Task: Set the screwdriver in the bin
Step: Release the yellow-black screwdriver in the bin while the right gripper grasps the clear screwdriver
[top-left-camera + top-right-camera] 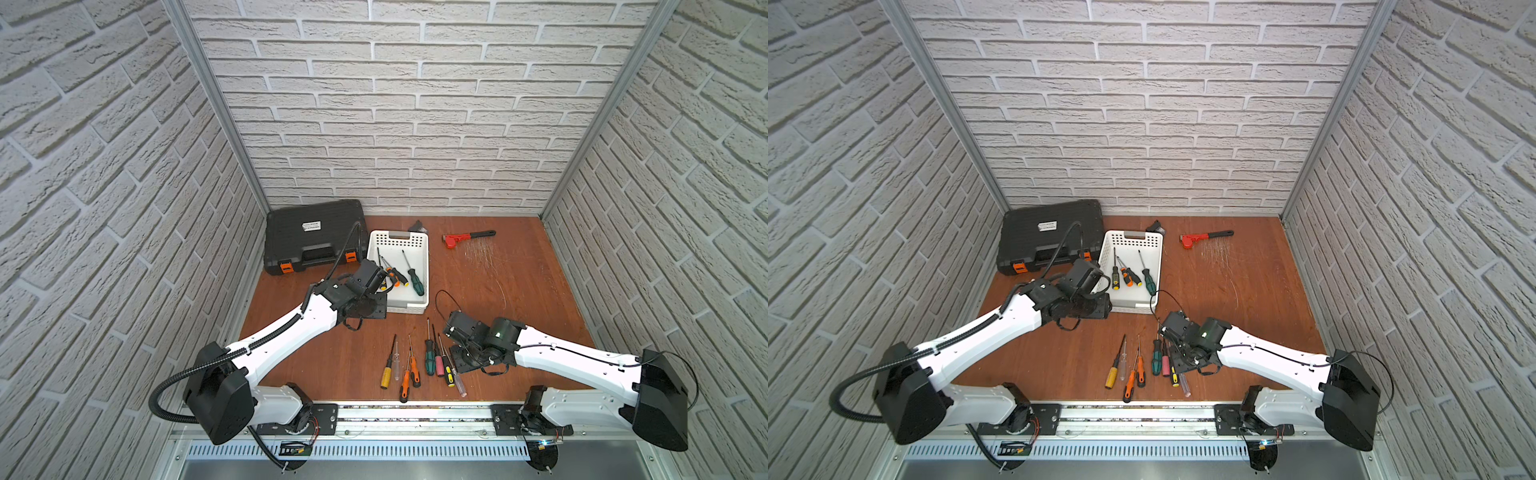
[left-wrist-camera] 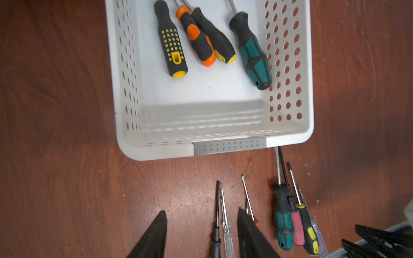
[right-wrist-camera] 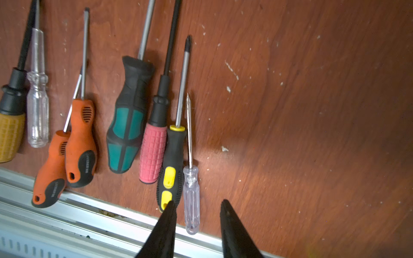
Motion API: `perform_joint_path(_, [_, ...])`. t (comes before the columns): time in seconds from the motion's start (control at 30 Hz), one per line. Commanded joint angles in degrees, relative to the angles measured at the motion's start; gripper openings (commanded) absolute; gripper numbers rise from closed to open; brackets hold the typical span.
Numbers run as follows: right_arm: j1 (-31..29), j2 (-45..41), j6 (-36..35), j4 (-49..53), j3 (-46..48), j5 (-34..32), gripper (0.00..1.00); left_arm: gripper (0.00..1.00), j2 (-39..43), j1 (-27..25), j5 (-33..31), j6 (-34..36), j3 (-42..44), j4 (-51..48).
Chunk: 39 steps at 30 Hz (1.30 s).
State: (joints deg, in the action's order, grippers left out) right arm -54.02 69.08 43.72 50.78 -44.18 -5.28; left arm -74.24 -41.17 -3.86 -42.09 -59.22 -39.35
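Pickup seems the current step: right gripper (image 3: 197,203), jaws apart and empty over the clear screwdriver (image 3: 191,201), must lower and close; left gripper (image 2: 202,212) gapes empty near the bin (image 2: 156,154).

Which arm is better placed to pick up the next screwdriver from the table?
Probably right: the right gripper, open, hangs directly over the clear-handled screwdriver. The left gripper, open and empty, sits by the bin.
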Motion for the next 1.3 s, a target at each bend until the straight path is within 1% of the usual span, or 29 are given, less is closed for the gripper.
perform_joint_path(0.0, [-1.42,-0.48,3.68,1.65,1.44,-0.21,0.33,0.53,1.14,0.41,-2.81,-1.25,0.54,1.92])
perform_joint_path(0.17, [-2.73,1.28,4.62,-1.88,3.08,1.63,0.32,0.53,-0.11,0.59,-2.54,-1.10,-0.76,0.68])
perform_joint_path(0.4, [-3.43,3.58,5.88,-6.59,6.28,3.24,0.30,0.53,1.20,0.58,-2.42,-2.85,1.39,1.66])
perform_joint_path(0.53, [-3.55,4.09,6.06,-8.04,6.94,3.09,0.30,0.53,1.65,0.80,-4.04,-2.30,0.86,0.42])
perform_joint_path(0.7, [-3.55,5.98,5.93,-9.22,7.05,3.08,0.30,0.53,1.90,1.52,-3.80,-2.12,0.69,-0.15])
perform_joint_path(0.9, [-3.48,7.37,5.41,-8.27,7.96,1.70,0.30,0.53,2.33,2.04,-4.16,-2.01,0.55,-0.12])
perform_joint_path(1.13, [-3.48,10.86,5.30,-11.30,8.32,2.55,0.30,0.53,2.42,2.32,-4.23,-1.99,0.42,-0.76])
perform_joint_path(1.17, [-3.53,11.13,5.26,-11.52,8.33,2.68,0.29,0.53,2.70,2.41,-4.37,-1.96,0.42,-0.89])
perform_joint_path(1.27, [-3.49,11.35,5.32,-11.59,8.55,2.98,0.23,0.53,3.11,2.80,-4.65,-1.87,0.55,-1.15])
